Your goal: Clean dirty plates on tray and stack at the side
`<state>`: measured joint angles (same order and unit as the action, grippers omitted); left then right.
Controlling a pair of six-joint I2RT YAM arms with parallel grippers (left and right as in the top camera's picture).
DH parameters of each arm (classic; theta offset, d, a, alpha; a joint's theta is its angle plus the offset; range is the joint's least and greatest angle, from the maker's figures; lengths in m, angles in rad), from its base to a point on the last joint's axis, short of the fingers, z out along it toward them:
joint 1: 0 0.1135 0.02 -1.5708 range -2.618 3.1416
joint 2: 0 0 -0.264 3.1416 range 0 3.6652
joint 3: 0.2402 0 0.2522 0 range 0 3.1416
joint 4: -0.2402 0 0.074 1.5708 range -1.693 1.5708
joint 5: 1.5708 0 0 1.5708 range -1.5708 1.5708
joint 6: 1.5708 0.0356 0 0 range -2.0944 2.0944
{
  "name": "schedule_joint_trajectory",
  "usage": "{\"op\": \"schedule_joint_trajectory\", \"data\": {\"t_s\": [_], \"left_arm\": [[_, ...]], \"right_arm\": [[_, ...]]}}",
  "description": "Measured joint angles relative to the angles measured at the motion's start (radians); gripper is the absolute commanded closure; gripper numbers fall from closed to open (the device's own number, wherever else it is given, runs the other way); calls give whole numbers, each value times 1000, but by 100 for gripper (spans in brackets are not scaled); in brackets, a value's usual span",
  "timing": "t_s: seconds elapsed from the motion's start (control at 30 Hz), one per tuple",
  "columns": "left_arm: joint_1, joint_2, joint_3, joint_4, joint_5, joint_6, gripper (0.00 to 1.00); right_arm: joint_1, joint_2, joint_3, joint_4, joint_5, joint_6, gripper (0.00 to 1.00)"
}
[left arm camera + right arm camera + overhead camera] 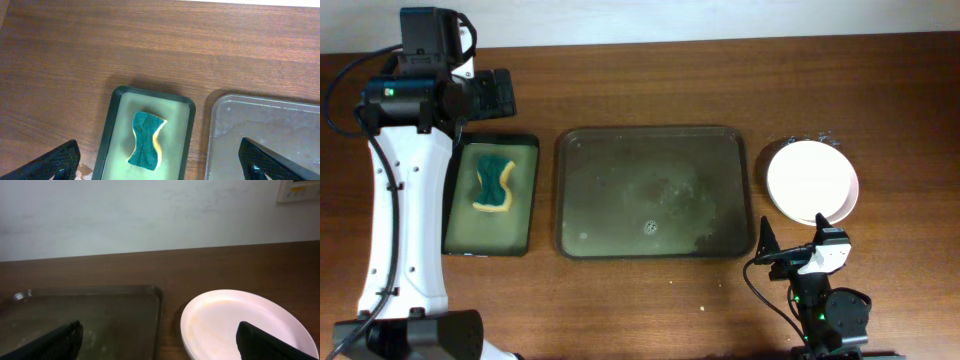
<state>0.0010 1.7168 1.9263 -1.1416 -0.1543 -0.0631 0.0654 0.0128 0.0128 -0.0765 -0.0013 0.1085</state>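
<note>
Overhead: tray [655, 192] sits mid-table [650, 310], long side running 9-to-3, its face marked w/ wet streaks. Plates [812, 181] are stacked on the table at the tray's 3 o'clock, just beside its rim; can't tell how many are in the stack. R wrist view shows the top plate face-up w/ a faint yellowish tinge. My R gripper [159, 329] hovers at the stack's 6 o'clock, jaws spread wide, nothing btwn them. My L gripper [157, 145] hangs at 12 o'clock of the small tray [520, 205], jaws likewise wide apart & holding nothing. Sponge [494, 184], green top over yellow, lies inside the small tray, which sits at the tray's 9 o'clock, near but apart.
</note>
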Motion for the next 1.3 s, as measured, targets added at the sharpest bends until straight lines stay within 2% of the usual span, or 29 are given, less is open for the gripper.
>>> {"op": "schedule_joint_trajectory", "data": {"t_s": [0.2,0.27,0.37,0.47,0.63,0.73,0.87,1.03,1.17,1.3], "left_arm": [[2,-32,-13,-66,-42,27,0],[2,-145,-72,-21,-37,40,0],[6,-333,-245,130,-29,45,0],[14,-574,-556,348,-11,45,1],[15,-1074,-1195,672,23,45,0],[15,-1331,-1463,855,50,45,0],[15,-1558,-1708,1045,79,45,1],[15,-1691,-1893,1134,89,45,0],[15,-1702,-1911,1066,80,49,1],[15,-1702,-1912,1064,76,49,0]], "right_arm": [[0,-1,0,0,0,0,2],[0,-1,0,0,0,0,2],[0,-1,0,1,1,0,2],[0,0,0,2,0,0,2],[0,-3,0,1,0,0,2],[0,-4,0,2,0,1,2],[0,-3,0,1,0,0,2],[0,-3,0,0,0,0,2],[0,-3,0,0,0,0,2],[0,-3,0,0,0,0,2]]}}
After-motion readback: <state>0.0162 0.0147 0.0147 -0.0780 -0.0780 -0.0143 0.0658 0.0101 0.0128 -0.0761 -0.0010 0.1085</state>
